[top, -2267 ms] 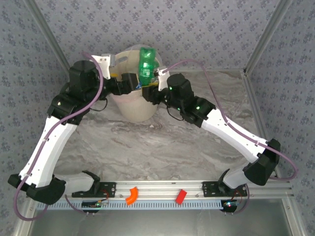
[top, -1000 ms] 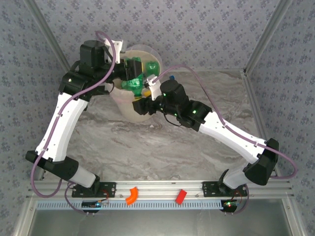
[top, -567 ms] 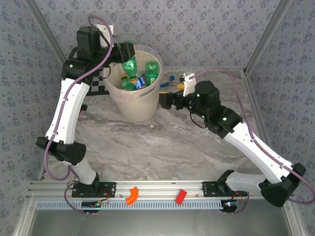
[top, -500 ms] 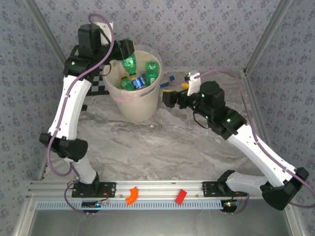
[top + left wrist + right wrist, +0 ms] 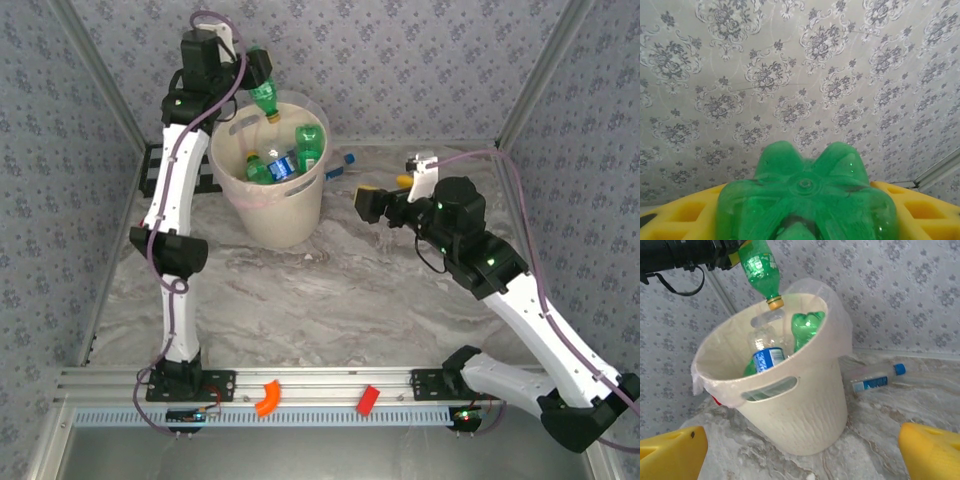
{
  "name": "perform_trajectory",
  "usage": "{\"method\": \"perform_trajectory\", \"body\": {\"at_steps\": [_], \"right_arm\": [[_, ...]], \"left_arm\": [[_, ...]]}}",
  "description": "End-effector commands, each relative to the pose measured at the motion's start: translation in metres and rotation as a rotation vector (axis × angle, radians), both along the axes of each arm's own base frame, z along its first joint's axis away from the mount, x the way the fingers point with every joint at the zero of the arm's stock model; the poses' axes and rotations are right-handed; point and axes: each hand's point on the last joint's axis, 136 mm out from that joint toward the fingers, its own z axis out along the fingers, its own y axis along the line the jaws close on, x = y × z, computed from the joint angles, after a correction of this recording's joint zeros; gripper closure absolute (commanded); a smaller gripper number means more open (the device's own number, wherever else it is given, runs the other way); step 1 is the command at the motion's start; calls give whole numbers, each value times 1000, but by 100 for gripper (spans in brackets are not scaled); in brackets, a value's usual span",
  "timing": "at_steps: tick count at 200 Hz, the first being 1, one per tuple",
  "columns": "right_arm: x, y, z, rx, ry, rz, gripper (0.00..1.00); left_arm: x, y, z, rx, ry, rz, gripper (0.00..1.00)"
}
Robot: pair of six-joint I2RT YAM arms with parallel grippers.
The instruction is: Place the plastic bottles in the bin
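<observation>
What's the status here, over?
Left hand shut on green bottle, cap down over the bin. Right hand open, empty, beside bin. Clear bottle lies on table behind bin. Nothing blocking drop.

Light is bright, even, diffuse; a soft faint shadow lies at the foot of the large round pale beige plastic bin [image 5: 805, 415]. Left wrist: base of the green translucent plastic bottle [image 5: 807, 200] sits close, slightly soft, with small glints. Right wrist: yellow finger pads [image 5: 670, 455] blur at the bottom corners.

Grey damask-patterned walls [image 5: 420, 60] enclose a grey marbled tabletop [image 5: 320, 300], seemingly under even light.
</observation>
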Motion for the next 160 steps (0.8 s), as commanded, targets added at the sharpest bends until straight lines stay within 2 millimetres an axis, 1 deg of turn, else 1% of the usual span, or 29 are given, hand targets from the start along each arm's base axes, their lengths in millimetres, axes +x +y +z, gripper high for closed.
{"method": "perform_trajectory", "body": {"at_steps": [1,18,38,48,53,56,87,117,134,160], "right_arm": [[-1,-11,-10,-6,32,-41,0],[1,-12,-15,-7,44,-44,0],[3,-12,-19,-1,54,-44,0],[4,-11,-23,1,63,-41,0],[5,-11,-23,4,64,-38,0],[5,-10,-24,6,66,-36,0],[9,-10,-27,15,68,-39,0],[9,-12,-28,19,65,-46,0],[7,-14,-31,18,70,-47,0],[5,-17,-30,23,70,-56,0]], "left_arm": [[5,-2,12,-36,-48,-6,41],[9,-10,0,-35,-24,-32,41],[8,-21,-15,-18,16,-70,40],[4,-28,-22,4,37,-89,40],[2,-32,-22,12,35,-98,41],[-1,-33,-28,24,57,-101,40],[-11,-48,-44,68,107,-133,41],[-15,-55,-58,74,146,-147,41],[-18,-60,-64,80,162,-146,43],[-21,-56,-72,89,185,-124,44]]}}
